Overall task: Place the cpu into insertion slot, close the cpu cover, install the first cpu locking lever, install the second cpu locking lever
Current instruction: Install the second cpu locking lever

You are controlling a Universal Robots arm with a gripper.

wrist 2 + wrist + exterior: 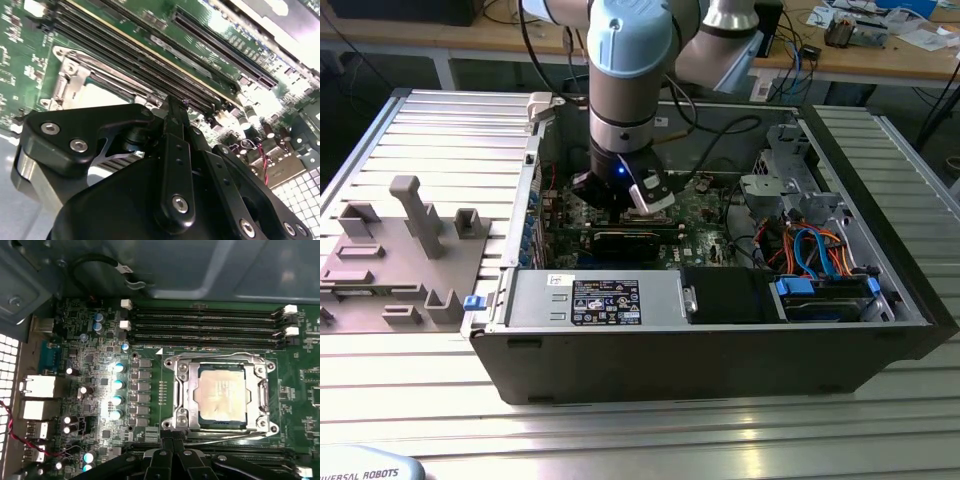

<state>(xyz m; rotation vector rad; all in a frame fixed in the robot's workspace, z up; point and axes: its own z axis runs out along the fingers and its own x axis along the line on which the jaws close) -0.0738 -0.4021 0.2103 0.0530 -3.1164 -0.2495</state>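
Observation:
The cpu (220,394), a dull silver square, lies flat in the insertion slot (180,412) on the green board. The cpu cover (258,395), a silver frame with a square window, lies down over the chip's edges. Thin metal levers run along two opposite sides of the frame. My gripper (173,436) hovers just off one side of the socket, its two black fingers pressed together with nothing between them. In the second wrist view the gripper (173,103) stands above the memory slots, with the cover's corner (70,80) beside it. In the exterior view the gripper (620,192) reaches down into the open computer case.
Long memory slots (205,325) run beside the socket, and capacitors (117,390) and rear ports (37,387) stand further along the board. The case holds a black card (630,240), a power supply (605,300) and cabled drive bays (820,262). A grey fixture (410,240) sits on the table.

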